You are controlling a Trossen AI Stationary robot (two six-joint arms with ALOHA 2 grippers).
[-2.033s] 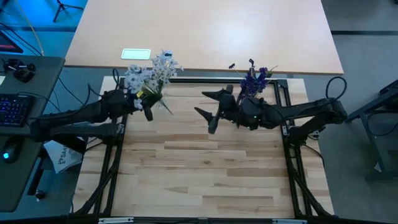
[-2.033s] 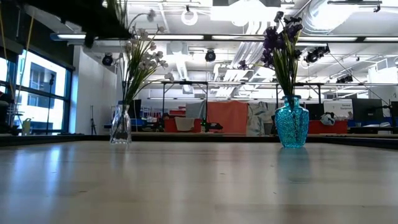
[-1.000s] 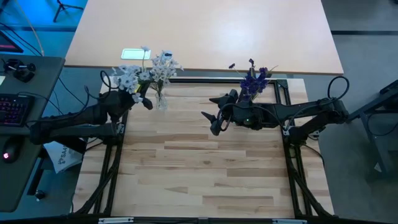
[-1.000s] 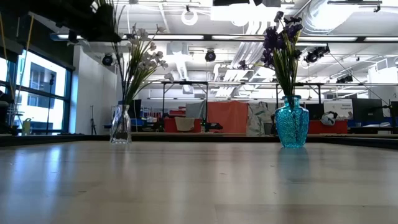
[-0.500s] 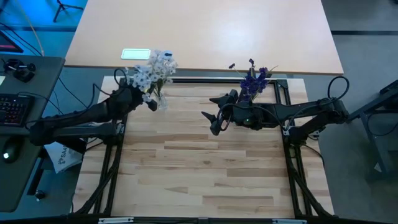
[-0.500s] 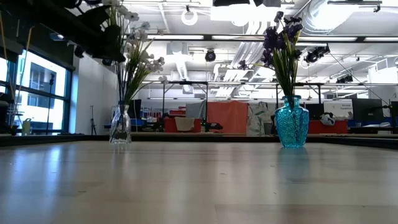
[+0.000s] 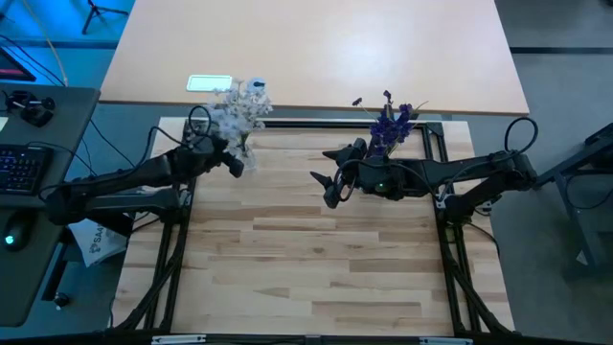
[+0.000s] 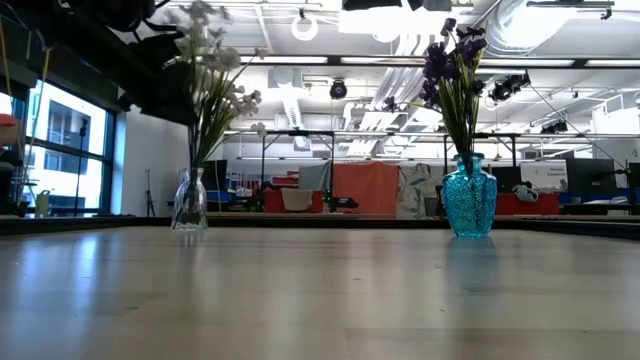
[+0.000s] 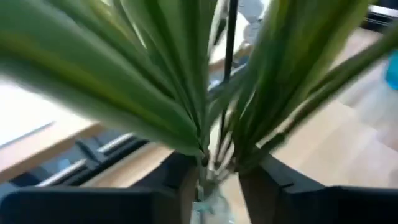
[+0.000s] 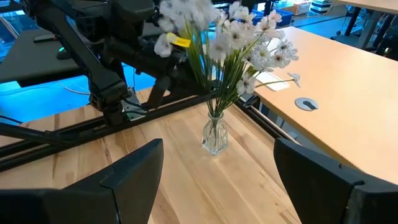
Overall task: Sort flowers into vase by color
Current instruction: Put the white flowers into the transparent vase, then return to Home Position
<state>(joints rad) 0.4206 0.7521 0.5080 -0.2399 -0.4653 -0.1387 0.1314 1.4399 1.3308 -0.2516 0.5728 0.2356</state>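
Lowered into the clear vase (image 8: pixel 190 205), pale flowers (image 8: pixel 207 60) stand blurred.

no readable text, labels or signs

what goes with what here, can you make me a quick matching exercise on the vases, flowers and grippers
Column 1:
1. clear glass vase
2. teal vase
3. left gripper
4. right gripper

Column 2:
a. holds the purple flowers
b. open, hanging over bare table between the two vases
c. holds the white flowers
d. up beside the white flowers' stems

Pairs: 1-c, 2-a, 3-d, 4-b
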